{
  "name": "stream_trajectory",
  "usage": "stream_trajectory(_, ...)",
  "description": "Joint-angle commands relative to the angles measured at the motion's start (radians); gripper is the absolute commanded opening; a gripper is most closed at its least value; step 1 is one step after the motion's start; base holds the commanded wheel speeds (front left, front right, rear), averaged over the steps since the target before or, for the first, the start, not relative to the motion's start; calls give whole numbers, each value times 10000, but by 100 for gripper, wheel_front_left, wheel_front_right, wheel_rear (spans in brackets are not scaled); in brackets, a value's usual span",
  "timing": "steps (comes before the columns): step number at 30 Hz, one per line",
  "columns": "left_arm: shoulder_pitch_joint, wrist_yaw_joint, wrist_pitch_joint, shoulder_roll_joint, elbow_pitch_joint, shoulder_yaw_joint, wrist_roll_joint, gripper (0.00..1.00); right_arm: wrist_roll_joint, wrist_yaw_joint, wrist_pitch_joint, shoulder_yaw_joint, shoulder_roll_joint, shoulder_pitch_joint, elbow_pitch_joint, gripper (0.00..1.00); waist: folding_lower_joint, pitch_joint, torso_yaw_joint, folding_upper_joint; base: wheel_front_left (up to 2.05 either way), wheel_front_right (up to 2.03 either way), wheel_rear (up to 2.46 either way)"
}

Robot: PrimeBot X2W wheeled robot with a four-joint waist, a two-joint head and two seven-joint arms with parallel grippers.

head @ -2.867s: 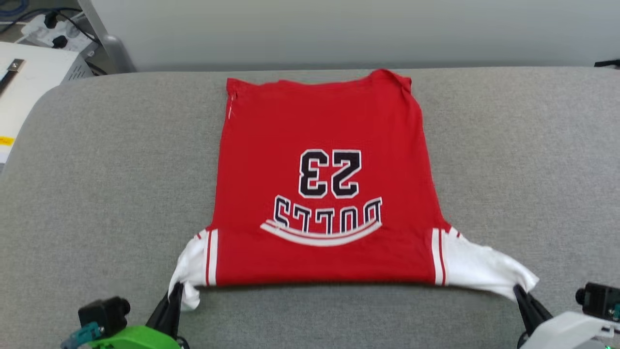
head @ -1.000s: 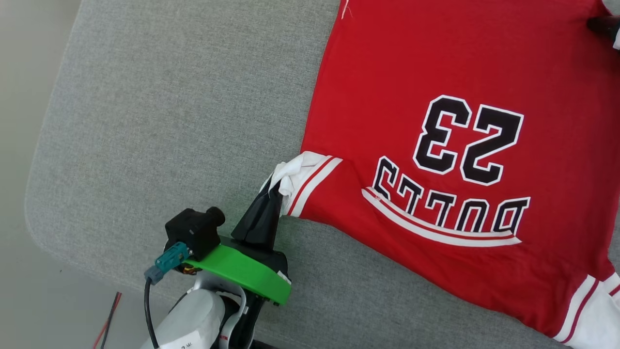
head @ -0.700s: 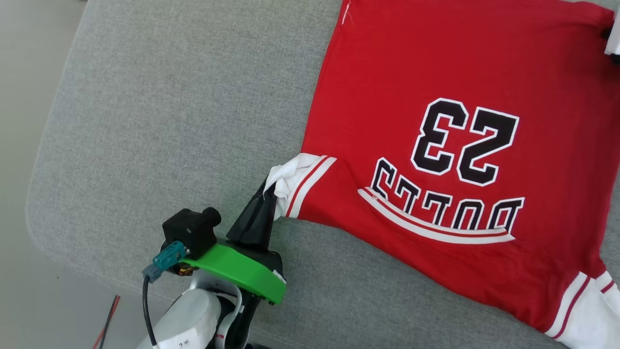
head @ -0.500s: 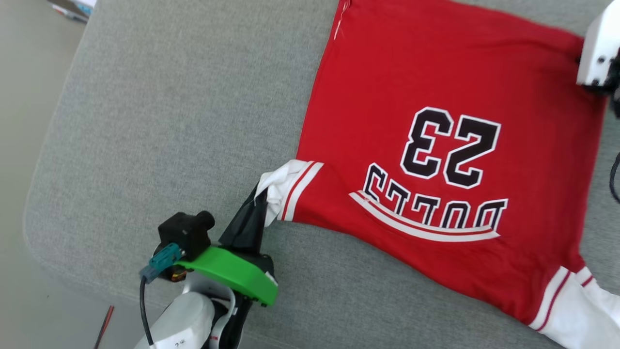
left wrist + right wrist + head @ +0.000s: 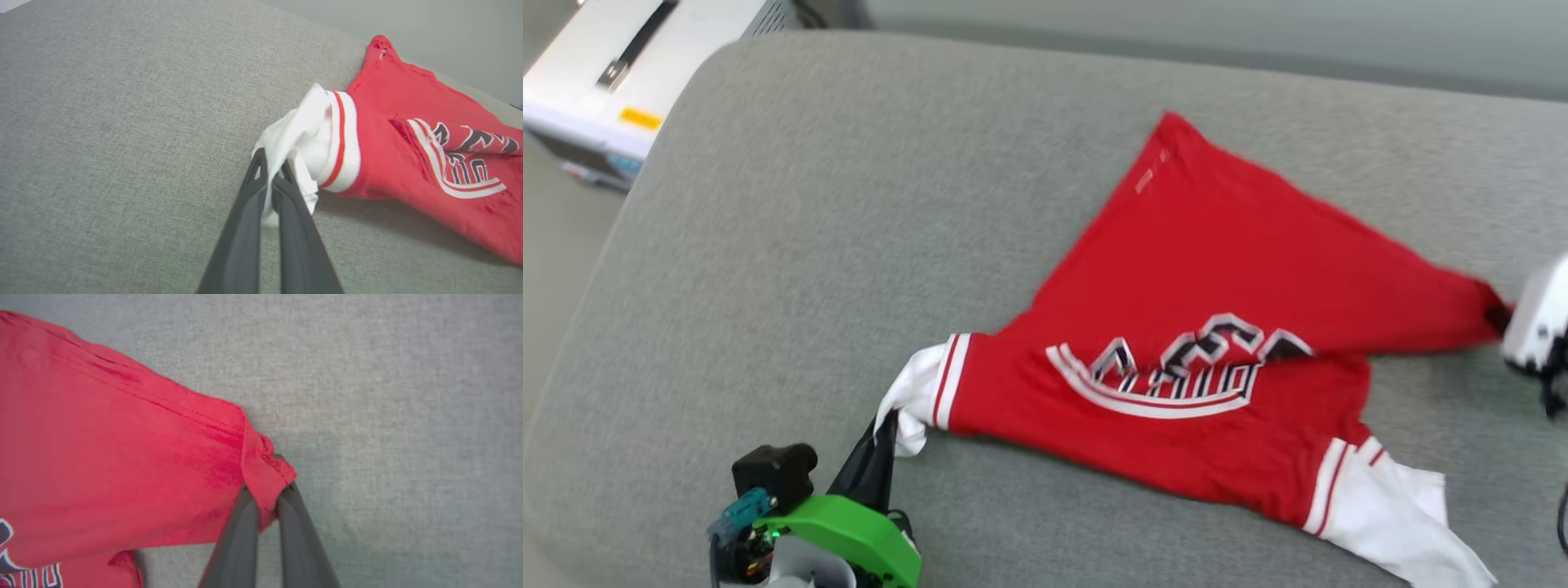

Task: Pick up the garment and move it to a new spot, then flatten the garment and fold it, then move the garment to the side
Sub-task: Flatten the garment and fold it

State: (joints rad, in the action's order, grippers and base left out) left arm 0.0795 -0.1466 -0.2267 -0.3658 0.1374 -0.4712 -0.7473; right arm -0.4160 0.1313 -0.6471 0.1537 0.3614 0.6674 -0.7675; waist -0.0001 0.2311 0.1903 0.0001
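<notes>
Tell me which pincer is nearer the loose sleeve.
Right. The right pincer grips a corner of the shirt on the side of that sleeve; the left pincer holds the opposite sleeve.

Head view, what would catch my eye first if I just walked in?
The bright red garment jumps out, stretched across the grey cushion. The left gripper pinches its white sleeve at the lower left, and the right gripper pinches a red corner at the far right.

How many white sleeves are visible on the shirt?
2. One sleeve is pinched in the left hand; the other sleeve lies loose at the head view's lower right.
</notes>
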Motion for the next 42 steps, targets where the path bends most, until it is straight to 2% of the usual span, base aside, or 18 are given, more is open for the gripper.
stream_trajectory(1,-169,-96,4,-139,-11,116,-116,0,-128,-6,81,116,110,-627,327,0,1,-1027,-1021,-1,0,0,0)
stream_trajectory(7,-659,-282,32,-474,-150,251,-141,0,-402,-6,77,1139,-133,-3560,2672,0,1,-1369,-1500,-1,0,0,0)
stream_trajectory(8,-768,-329,21,-570,-216,289,-123,0,-327,-6,-20,1538,-403,-4543,3669,0,1,-1409,-1608,-1,0,0,0)
stream_trajectory(13,-926,-389,7,-696,-333,368,-155,0,44,-6,-561,2493,-1730,-6997,6194,0,1,-1447,-1743,-1,0,0,0)
stream_trajectory(15,-922,-385,30,-710,-346,354,-163,0,46,-6,-842,2740,-2430,-7788,6964,0,1,-1439,-1747,-1,0,0,0)
stream_trajectory(17,-880,-371,64,-712,-346,322,-161,0,103,-6,-1036,2896,-2839,-8416,7484,0,1,-1409,-1732,-1,0,0,0)
stream_trajectory(20,-829,-351,74,-666,-324,271,-168,0,-60,-6,-1026,2972,-3075,-8894,7686,0,1,-1379,-1721,-1,0,0,0)
stream_trajectory(21,-821,-345,74,-655,-307,253,-167,0,-67,-6,-923,2952,-3091,-8965,7660,9,1,-1385,-1719,-1,0,0,0)
stream_trajectory(22,-810,-341,77,-642,-287,231,-162,0,-267,-6,-715,2918,-3100,-8983,7543,100,1,-1383,-1715,-1,0,0,0)
stream_trajectory(26,-709,-301,110,-589,-253,134,-141,0,-731,-6,495,2577,-3107,-8683,7244,100,1,-1385,-1633,-1,0,0,0)
stream_trajectory(32,-380,-230,105,-479,-197,23,-62,0,-143,-6,3180,2047,-3109,-7350,6953,100,1,-1322,-1360,-1,0,0,0)
stream_trajectory(34,-255,-196,89,-425,-159,-5,-41,0,68,-6,3644,1708,-3109,-6836,6791,100,1,-1281,-1277,-1,0,0,0)
stream_trajectory(38,28,-115,66,-306,-124,-118,49,0,340,-6,3593,888,-2620,-5750,6289,100,1,-1109,-1061,-1,0,0,0)
stream_trajectory(42,379,9,44,-134,-82,-284,161,0,218,-6,2147,-117,-1525,-4550,5421,100,1,-865,-807,-1,0,0,0)
